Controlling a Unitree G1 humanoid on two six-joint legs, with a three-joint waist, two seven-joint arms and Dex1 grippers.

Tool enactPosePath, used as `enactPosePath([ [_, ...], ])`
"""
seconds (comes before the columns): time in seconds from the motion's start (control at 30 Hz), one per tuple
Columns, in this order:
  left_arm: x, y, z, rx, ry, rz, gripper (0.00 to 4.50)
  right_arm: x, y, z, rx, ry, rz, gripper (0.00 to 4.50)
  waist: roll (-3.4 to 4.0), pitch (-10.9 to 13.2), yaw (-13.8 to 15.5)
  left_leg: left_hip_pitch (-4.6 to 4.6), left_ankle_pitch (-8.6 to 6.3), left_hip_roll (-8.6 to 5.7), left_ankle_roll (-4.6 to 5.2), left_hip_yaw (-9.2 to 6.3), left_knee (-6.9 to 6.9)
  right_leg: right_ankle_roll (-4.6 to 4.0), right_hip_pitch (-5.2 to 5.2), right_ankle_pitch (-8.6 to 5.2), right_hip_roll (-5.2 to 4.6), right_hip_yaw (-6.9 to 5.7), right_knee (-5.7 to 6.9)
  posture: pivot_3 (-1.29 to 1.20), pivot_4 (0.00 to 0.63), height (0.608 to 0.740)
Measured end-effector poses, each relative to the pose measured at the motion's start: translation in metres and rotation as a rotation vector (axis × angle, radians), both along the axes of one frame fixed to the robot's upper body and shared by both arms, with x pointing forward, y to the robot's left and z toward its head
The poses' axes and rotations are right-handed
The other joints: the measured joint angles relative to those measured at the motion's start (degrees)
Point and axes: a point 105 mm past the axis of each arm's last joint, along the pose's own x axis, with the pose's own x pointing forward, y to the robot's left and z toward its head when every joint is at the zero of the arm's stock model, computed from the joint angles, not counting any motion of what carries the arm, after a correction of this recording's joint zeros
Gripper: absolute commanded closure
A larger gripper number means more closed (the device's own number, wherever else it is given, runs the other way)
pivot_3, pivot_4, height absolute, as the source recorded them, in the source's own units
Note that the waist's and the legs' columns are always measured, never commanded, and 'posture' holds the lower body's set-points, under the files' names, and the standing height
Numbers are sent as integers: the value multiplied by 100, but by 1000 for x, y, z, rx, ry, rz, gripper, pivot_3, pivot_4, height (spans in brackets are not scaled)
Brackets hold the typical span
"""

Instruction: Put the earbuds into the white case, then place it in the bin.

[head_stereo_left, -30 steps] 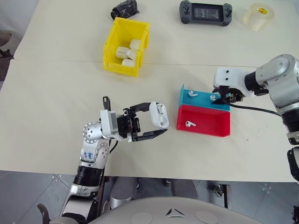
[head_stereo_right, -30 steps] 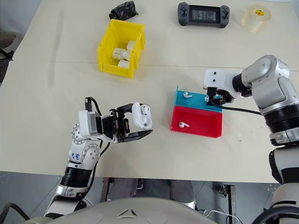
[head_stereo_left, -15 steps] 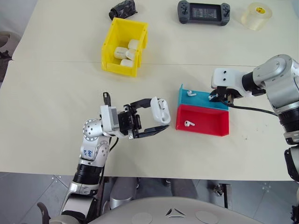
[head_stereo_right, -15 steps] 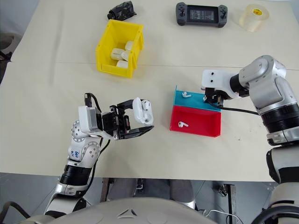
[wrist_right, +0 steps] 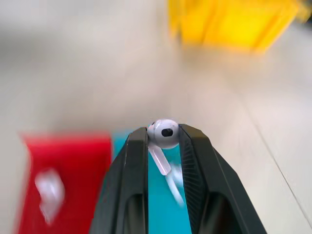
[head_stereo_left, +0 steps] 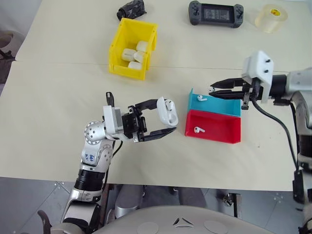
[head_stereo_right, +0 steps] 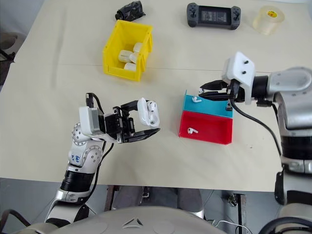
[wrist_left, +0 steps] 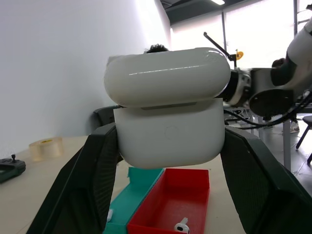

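My left gripper (head_stereo_left: 169,120) is shut on the white case (head_stereo_left: 165,110), holding it above the table with its lid flipped open; the case sits between the black fingers (wrist_left: 92,175) in the left wrist view. My right gripper (head_stereo_left: 212,89) hovers over the blue tray's left end, pointing left, shut on one of the earbuds (wrist_right: 164,133) at its tips. Another earbud (head_stereo_left: 200,97) lies in the blue tray (head_stereo_left: 223,106), and one (head_stereo_left: 197,129) lies in the red tray (head_stereo_left: 220,127). The yellow bin (head_stereo_left: 117,43) stands at the far left of the table.
Several white cases lie inside the bin. A black handheld console (head_stereo_left: 216,13), a roll of tape (head_stereo_left: 271,18) and a crumpled black item (head_stereo_left: 130,9) sit along the table's far edge. The two trays touch each other right of the held case.
My right gripper closed on an earbud in the blue tray, lifted it out and swung round to point left. The left gripper with the case moved slightly.
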Motion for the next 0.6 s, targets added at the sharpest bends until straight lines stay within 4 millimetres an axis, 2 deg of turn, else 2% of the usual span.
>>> enactPosePath([
  [0.1, 3, 0, 3, 0, -6, 0, 1711, -19, 18, 7, 196, 2, 56, 3852, 0, 0, -6, 2, 0, 1, 0, -1, 0, 0, -1, 0, 2, -1, 4, 0, 150, 740],
  [0.23, 11, 1, 4, 3, 16, 2, 1711, -51, 48, 18, 557, 92, 104, 3852, 1, 0, -23, 1, 1, 3, -4, -2, -1, 0, -2, 0, 4, -1, 8, 0, 150, 740],
  [0.4, 13, 2, 3, 1, 24, -5, 1711, -69, 64, 32, 715, 145, 112, 3852, 0, 0, -20, 4, 1, 0, -3, -5, -1, 0, 1, 0, 2, -1, 5, 0, 150, 740],
  [0.6, 13, 2, 1, 2, 38, -14, 1711, -81, 74, 29, 762, 207, 105, 3852, 0, 0, -18, 3, 0, -1, -1, -4, -3, 0, 1, 0, 2, 1, 3, 0, 150, 740],
])
